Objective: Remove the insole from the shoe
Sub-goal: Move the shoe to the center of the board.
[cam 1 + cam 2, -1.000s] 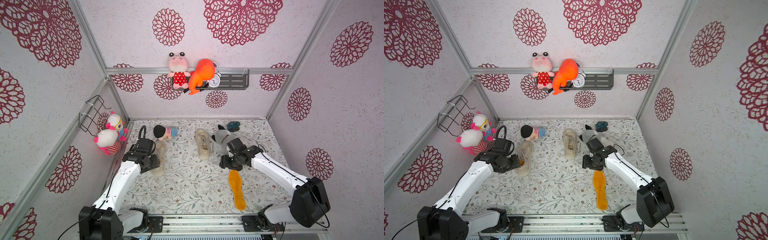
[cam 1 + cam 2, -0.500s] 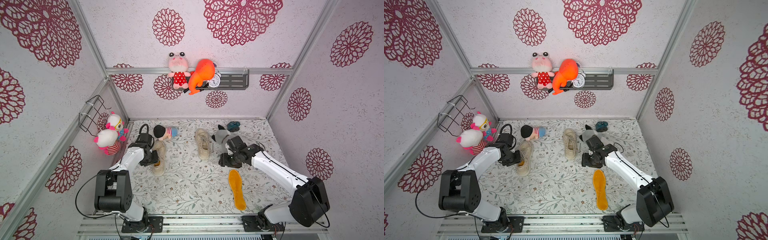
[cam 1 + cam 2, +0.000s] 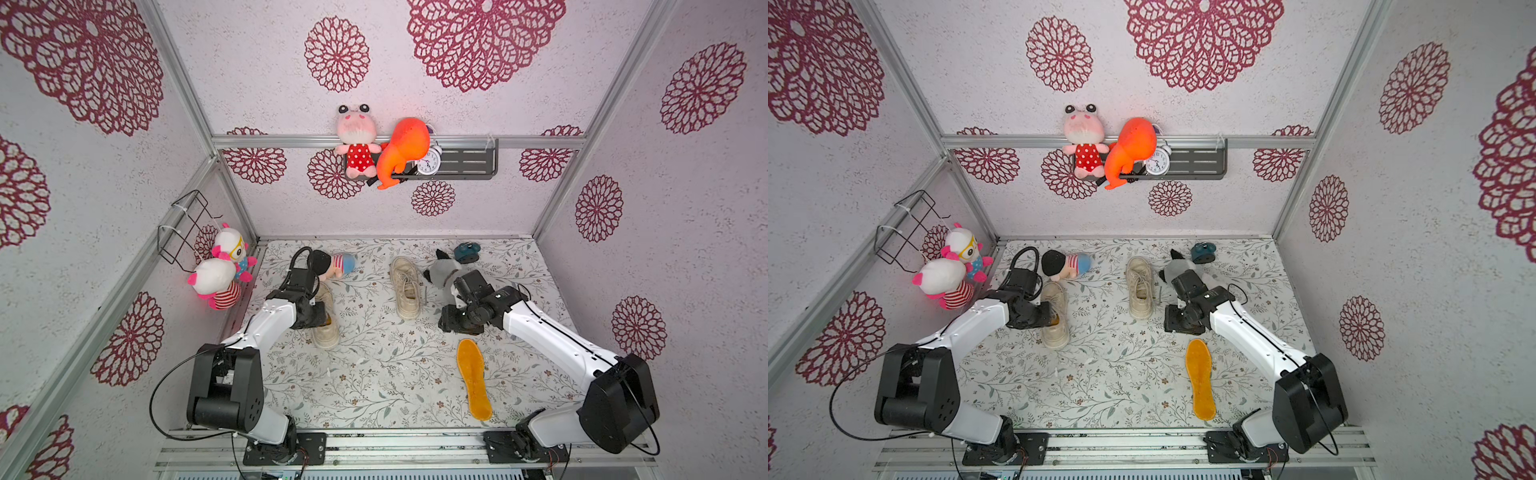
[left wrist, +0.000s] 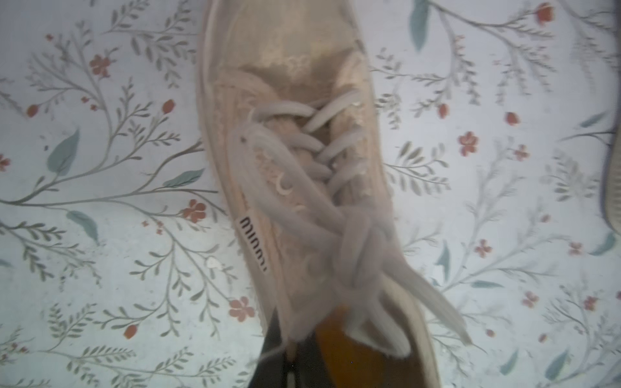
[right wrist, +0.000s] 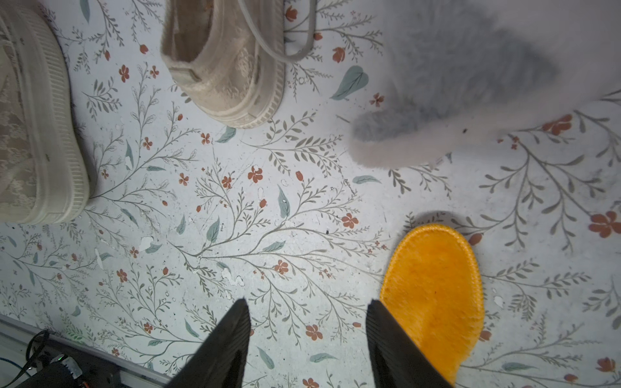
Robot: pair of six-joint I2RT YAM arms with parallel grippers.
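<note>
A beige lace-up shoe lies at the left of the floral table. Its orange insole shows inside the opening. My left gripper sits at that opening, shut on the shoe's side rim, with one finger outside and one inside beside the insole. A second beige shoe lies mid-table. Another orange insole lies flat at the front right. My right gripper hovers open over bare table next to this insole's end, holding nothing.
A grey plush lies close behind my right gripper. A small doll lies behind the left shoe, and a teal object sits at the back. Plush toys hang on the left wall.
My left gripper has gone from open to shut at the left shoe's opening, and that arm has changed pose. My right gripper has narrowed a little and hardly moved.
</note>
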